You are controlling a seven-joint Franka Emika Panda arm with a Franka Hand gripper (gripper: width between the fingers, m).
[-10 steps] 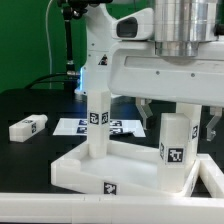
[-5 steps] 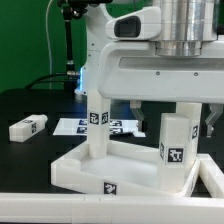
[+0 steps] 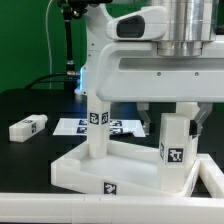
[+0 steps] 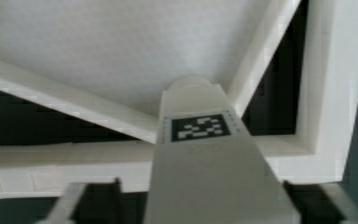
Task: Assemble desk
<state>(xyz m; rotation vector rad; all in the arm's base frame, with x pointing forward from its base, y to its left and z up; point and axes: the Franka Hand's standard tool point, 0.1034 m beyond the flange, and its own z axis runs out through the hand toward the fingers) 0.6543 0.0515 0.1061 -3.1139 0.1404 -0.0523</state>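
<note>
1. A matte black table top point(image 3: 40, 105) spreads below the gripper point(image 3: 176, 122) and out to the exterior view's left of it.
2. The marker board point(image 3: 70, 127), thin, flat and white with printed black-and-white tags, lies on that table, lower than the gripper and toward the exterior view's left.
3. A green cloth backdrop point(image 3: 25, 40) hangs well behind the gripper.
4. A slim black upright pole point(image 3: 65, 50) stands before the backdrop.
5. A long white bar point(image 3: 60, 208) runs below the gripper, nearest the camera.

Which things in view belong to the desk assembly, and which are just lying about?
Part of the job:
- desk top
- left upright leg, standing on the top
- right upright leg, straddled by the pincer
- loose leg, lying on the table

Not part of it:
- marker board, flat on the table
</note>
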